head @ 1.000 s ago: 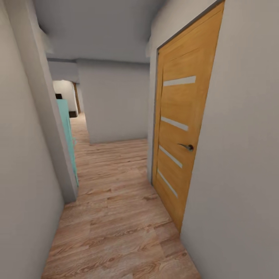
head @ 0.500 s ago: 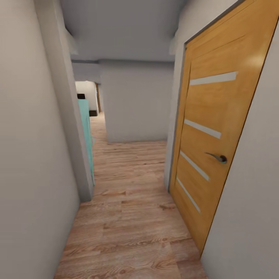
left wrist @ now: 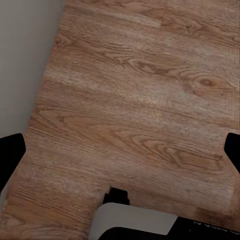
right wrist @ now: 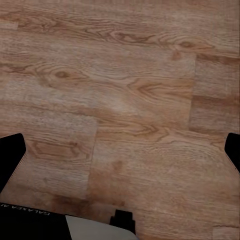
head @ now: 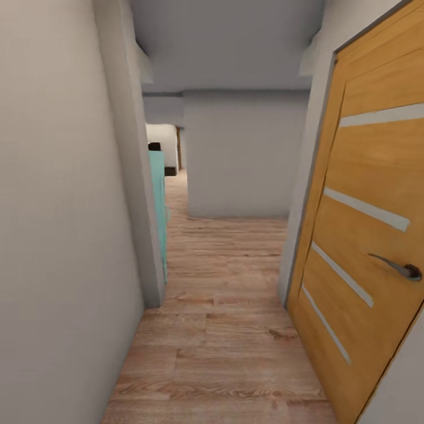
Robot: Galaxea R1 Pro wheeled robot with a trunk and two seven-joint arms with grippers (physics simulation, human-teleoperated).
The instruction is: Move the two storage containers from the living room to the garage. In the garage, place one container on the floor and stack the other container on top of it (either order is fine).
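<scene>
Head view: narrow corridor, plank floor (head: 224,330) of light wood. Left of the orange door (head: 365,247), a grey wall (head: 59,235), then a teal panel (head: 158,200) at the wall's corner; beyond the door, a white partition (head: 241,159). Lever handle (head: 397,268) on the door. Left tool (left wrist: 120,155) spread wide over bare planks; right tool (right wrist: 120,155) likewise spread, holding nothing. Storage containers nowhere in sight.

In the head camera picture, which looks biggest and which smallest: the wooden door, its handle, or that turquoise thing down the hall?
1. Wooden door: by far the largest, though it is also nearest the camera.
2. Turquoise panel: a narrow strip, partly hidden behind the wall corner and farther off, so its true size is unsure.
3. Door handle: smallest.
</scene>
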